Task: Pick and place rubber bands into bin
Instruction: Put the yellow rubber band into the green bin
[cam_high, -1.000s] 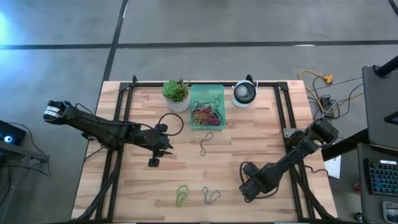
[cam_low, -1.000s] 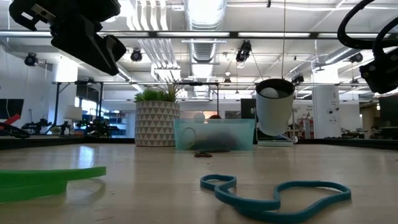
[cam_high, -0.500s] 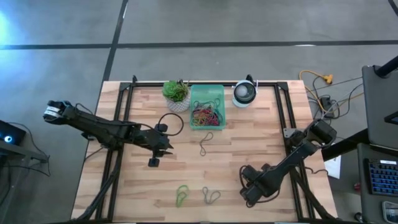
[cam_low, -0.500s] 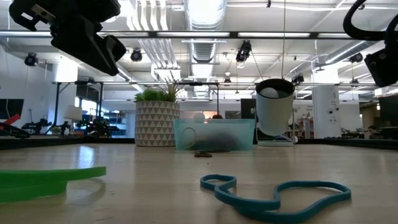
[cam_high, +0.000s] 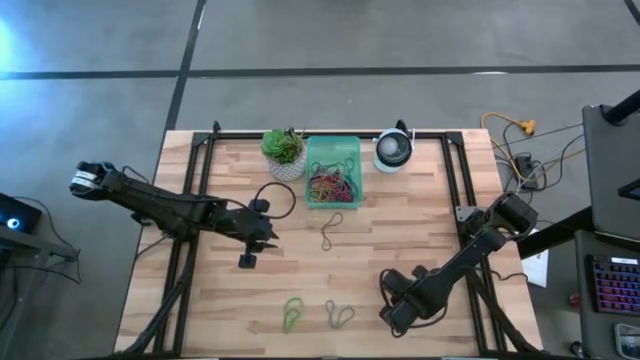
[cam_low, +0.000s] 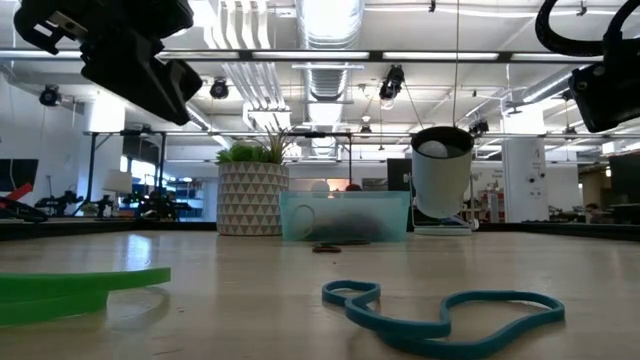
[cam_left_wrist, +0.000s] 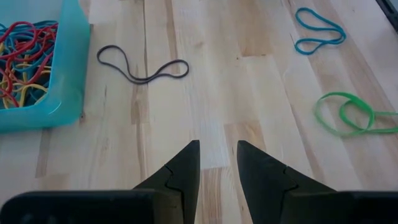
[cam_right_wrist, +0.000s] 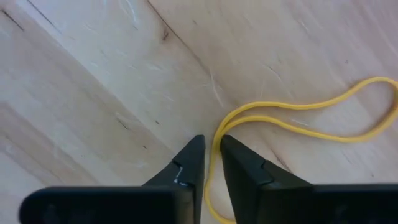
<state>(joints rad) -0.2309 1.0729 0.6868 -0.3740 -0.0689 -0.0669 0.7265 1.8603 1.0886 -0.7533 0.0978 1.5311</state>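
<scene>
The mint-green bin (cam_high: 309, 175) stands at the table's far middle and holds several coloured rubber bands (cam_high: 333, 183). On the wood lie a dark band (cam_left_wrist: 143, 65), a teal band (cam_left_wrist: 319, 29) and a green band (cam_left_wrist: 348, 115). A yellow band (cam_right_wrist: 298, 118) lies flat under my right gripper (cam_right_wrist: 212, 142), which points down at the near right. Its fingers are nearly together, one on each side of a strand at the band's near end. My left gripper (cam_left_wrist: 217, 146) hovers open left of centre, holding nothing. My right gripper comes from above, pointing down, and one strand of the yellow band (cam_right_wrist: 216, 140) runs through the narrow gap between its fingers. The band lies slack and flat on the table. Whether the fingers touch the strand, I cannot tell.
A potted plant (cam_high: 284, 150) stands left of the bin and a round white device (cam_high: 393, 150) right of it. A black cable loop (cam_high: 275, 200) lies by my left gripper. Black frame rails (cam_high: 200, 180) run along the table's left, right and far sides.
My right gripper has shifted a little toward the table's left edge and has rolled slightly about its own axis. The bands on the table lie as before.
</scene>
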